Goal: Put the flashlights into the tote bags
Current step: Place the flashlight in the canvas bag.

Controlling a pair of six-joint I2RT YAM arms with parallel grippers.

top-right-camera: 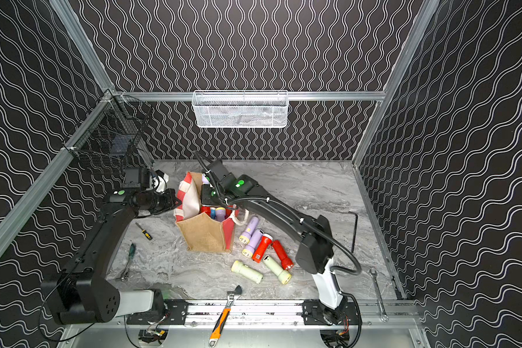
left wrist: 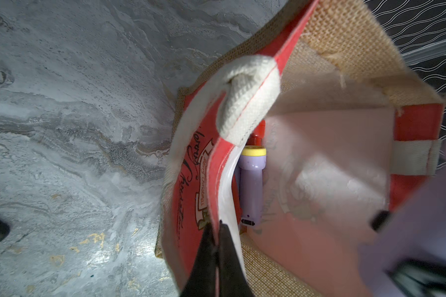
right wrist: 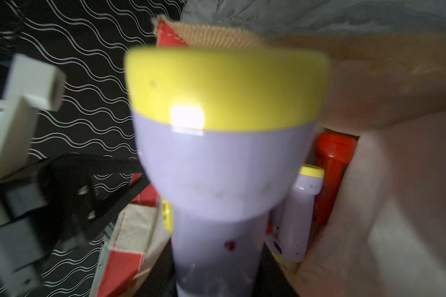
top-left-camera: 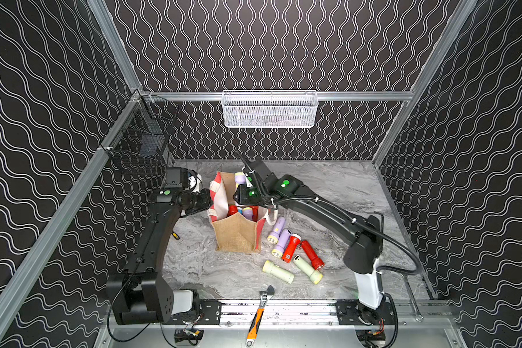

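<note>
The tan burlap tote bag point(top-left-camera: 237, 238) point(top-right-camera: 204, 238) stands open mid-table. My left gripper point(left wrist: 218, 231) is shut on the rim of its red-and-white side wall point(left wrist: 191, 180), holding the mouth open. My right gripper point(right wrist: 216, 280) is shut on the handle of a lilac flashlight point(right wrist: 221, 167) with a yellow rim, held over the bag's mouth point(top-left-camera: 240, 179). Inside the bag lie a lilac flashlight point(left wrist: 251, 185) and a red one point(right wrist: 332, 167). To the bag's right on the table lie two lilac flashlights point(top-left-camera: 276, 230), two red ones point(top-left-camera: 291, 248) and two pale green ones point(top-left-camera: 277, 271).
An orange-handled wrench point(top-left-camera: 258, 316) lies across the front rail. A white mesh basket point(top-left-camera: 268, 110) hangs on the back wall, a black wire basket point(top-left-camera: 139, 144) on the left wall. A small screwdriver point(top-right-camera: 145, 232), a spanner point(top-right-camera: 378, 295) and a hex key point(top-right-camera: 354, 229) lie around.
</note>
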